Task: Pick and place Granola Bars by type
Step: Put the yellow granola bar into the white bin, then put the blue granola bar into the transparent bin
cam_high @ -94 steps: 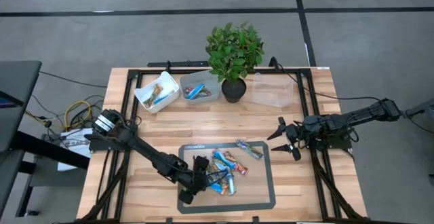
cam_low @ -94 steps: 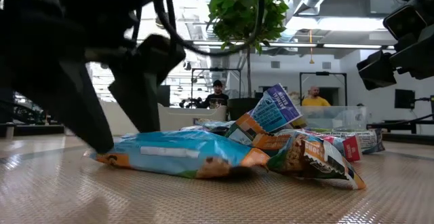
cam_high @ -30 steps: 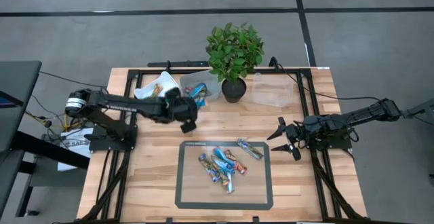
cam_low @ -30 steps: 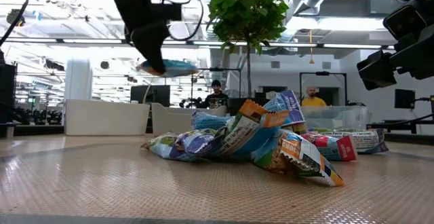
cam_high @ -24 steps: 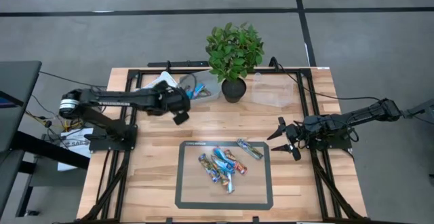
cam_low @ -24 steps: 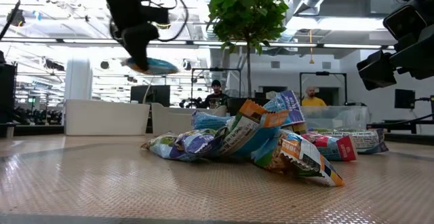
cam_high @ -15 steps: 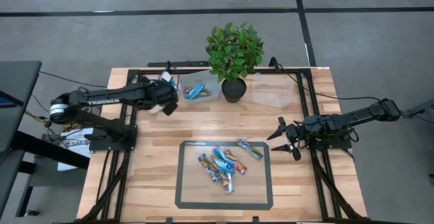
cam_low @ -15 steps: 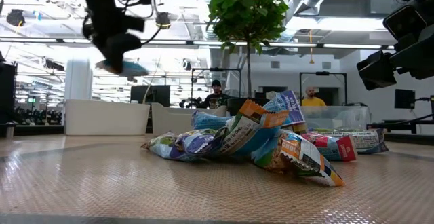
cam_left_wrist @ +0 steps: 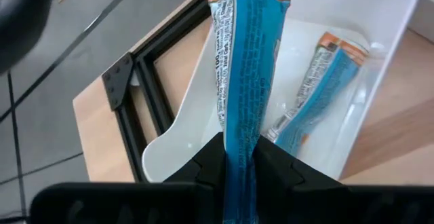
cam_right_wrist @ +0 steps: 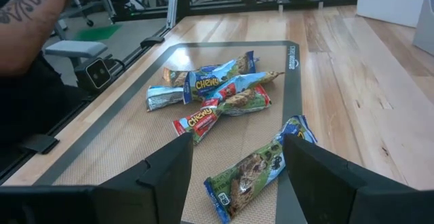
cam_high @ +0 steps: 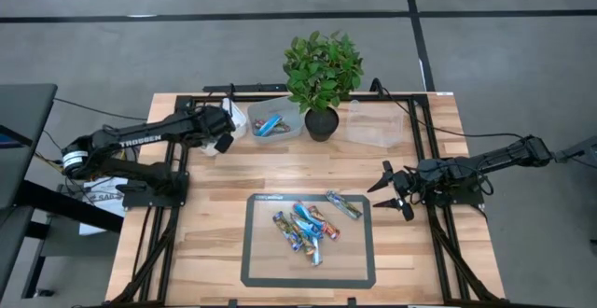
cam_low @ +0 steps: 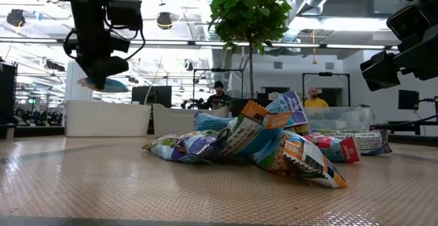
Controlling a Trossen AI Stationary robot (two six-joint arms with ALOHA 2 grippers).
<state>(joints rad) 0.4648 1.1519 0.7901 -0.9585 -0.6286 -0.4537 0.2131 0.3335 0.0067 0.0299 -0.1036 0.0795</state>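
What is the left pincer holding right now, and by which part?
A blue-wrapped granola bar, pinched at one end by the left pincer, over the white tub.

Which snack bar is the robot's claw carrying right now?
Find the leafy potted plant at the back of the wooden table, then look left past one tub to the white tub at the corner. The left claw hangs above it, pinching a bright blue bar. It is the only bar up in the air; the others lie in tubs or on the mat.
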